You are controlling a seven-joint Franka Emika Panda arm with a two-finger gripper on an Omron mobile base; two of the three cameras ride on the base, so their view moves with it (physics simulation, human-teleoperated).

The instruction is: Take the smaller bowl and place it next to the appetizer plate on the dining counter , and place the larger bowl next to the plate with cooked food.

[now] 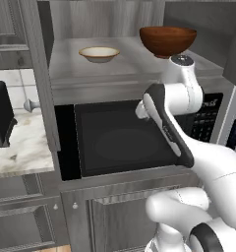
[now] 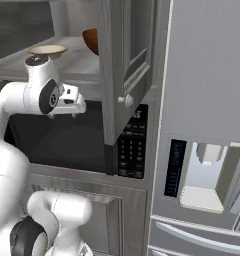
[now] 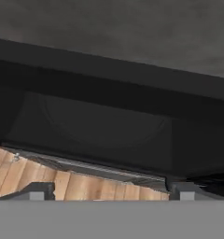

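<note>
Grey kitchen cabinets surround you, w/ an open shelf (image 1: 90,74) above a black microwave (image 1: 120,140). On that shelf you see the smaller bowl (image 1: 99,53) at left and the larger bowl (image 1: 167,40) at right, well apart, both upright. Your gripper (image 3: 107,192) is in front of the microwave door, fingers spread wide, holding nothing.
</note>
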